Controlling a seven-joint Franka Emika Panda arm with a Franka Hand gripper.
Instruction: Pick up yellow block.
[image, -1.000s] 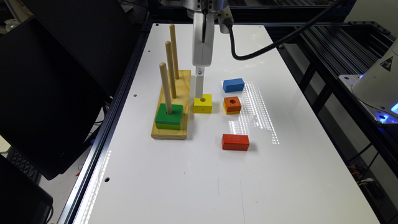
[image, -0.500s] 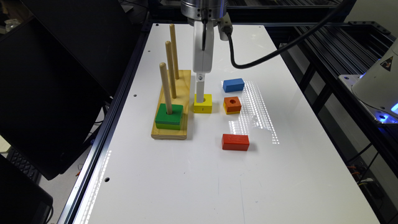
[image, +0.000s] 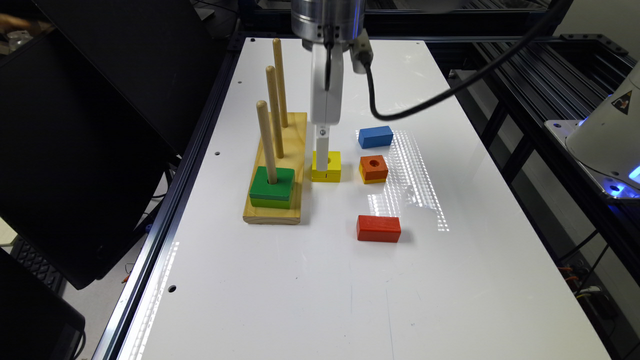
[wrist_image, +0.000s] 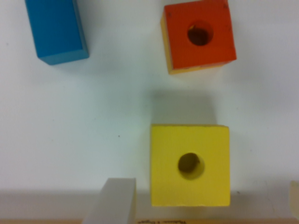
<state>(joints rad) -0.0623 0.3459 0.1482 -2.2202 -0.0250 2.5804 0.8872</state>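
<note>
The gripper stands upright in the upper middle of the exterior frame, its tip above the yellow block, which rests on the white table just right of the peg board. In the wrist view the yellow block lies at lower centre-right, its round hole facing up. One grey finger shows at the lower edge, beside the block's edge with a thin gap, and a sliver of the other finger shows at the far right edge, well clear of the block. So the jaws stand wide, above the block with nothing gripped. An orange block with a hole sits just right of the yellow one in the exterior frame, a blue block above it and a red block below. A green block sits on the board's nearest peg.
</note>
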